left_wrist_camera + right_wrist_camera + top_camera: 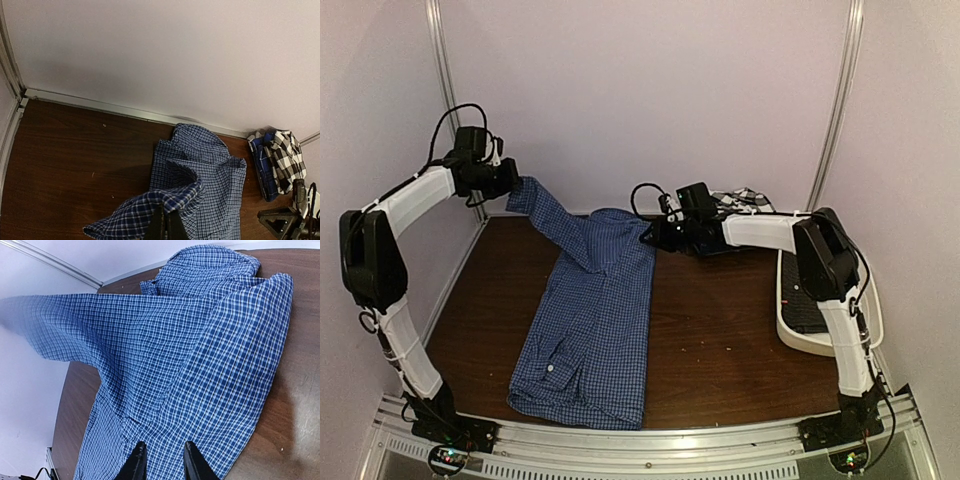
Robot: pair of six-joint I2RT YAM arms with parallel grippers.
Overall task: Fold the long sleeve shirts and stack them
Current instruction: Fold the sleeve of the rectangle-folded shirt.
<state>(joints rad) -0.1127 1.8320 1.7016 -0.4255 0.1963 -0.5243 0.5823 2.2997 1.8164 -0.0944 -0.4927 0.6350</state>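
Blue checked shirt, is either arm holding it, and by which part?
The left gripper is shut on the sleeve of the shirt, held raised. The right gripper is at the shirt's far right edge; it is part open and not gripping.

Dark brown wooden tabletop (720, 330), glossy, grain running across; a few pale specks on it in left wrist view (75, 160).

White plastic tub (798, 338) on right edge of tabletop, shallow, rounded corners, dark grid pattern inside, partly hidden.

Pale lilac-white walls (640, 100) on three sides, plain.

Two thin aluminium upright posts, left (445, 70) and right (840, 90), at back corners.

Silver metal strip (100, 106) along foot of back wall, touching tabletop's far edge.

Ribbed aluminium rail (650, 440) along near edge.
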